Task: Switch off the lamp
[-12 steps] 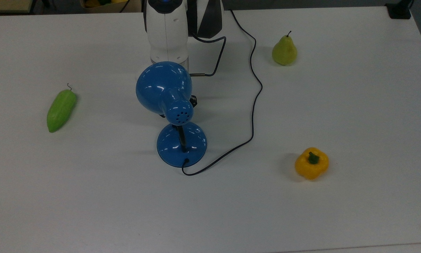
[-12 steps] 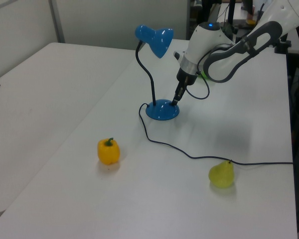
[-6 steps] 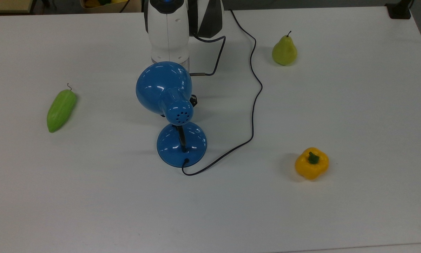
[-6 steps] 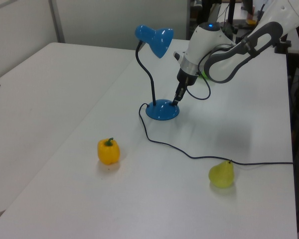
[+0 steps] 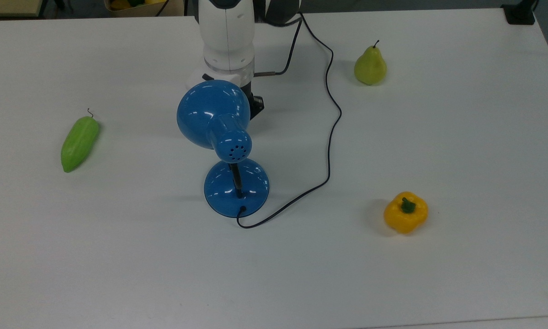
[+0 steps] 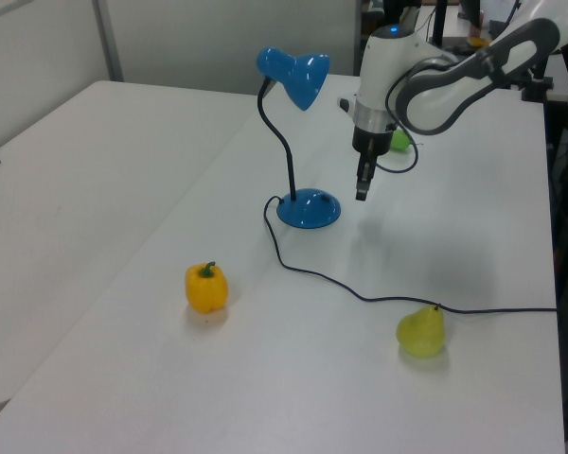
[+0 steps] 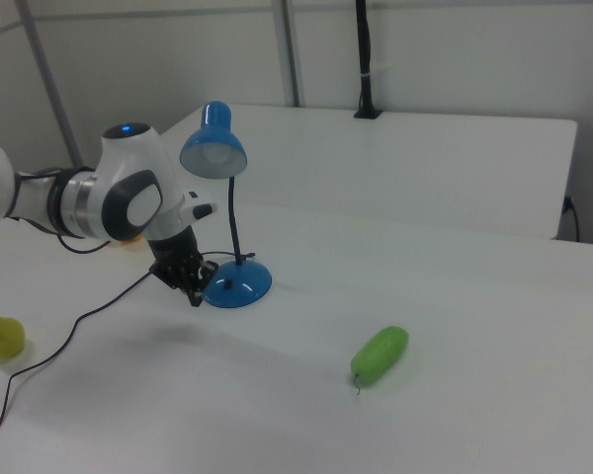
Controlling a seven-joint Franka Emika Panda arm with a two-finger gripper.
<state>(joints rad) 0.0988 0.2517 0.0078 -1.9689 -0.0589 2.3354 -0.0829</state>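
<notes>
The blue lamp stands mid-table with its domed shade (image 5: 212, 114) tilted over its round base (image 5: 236, 187); a thin black neck (image 6: 286, 151) joins them. Its black cord (image 5: 331, 132) runs from the base toward the top view's upper edge. My gripper (image 6: 362, 192) hangs above the table just to the left view's right of the base (image 6: 309, 208), apart from it, fingers together and pointing down with nothing between them. In the right view the gripper (image 7: 194, 294) hovers at the left of the base (image 7: 237, 284). In the top view the shade hides most of it.
A long green vegetable (image 5: 79, 142) lies at the top view's left. A pear (image 5: 370, 66) stands at the upper right of the top view and a yellow bell pepper (image 5: 405, 212) at its lower right. The arm's own cable (image 5: 287, 55) loops beside the wrist.
The gripper has lifted off the rim of the lamp's base and drawn back, toward the left view's right and the top view's upper edge. The lamp has not moved.
</notes>
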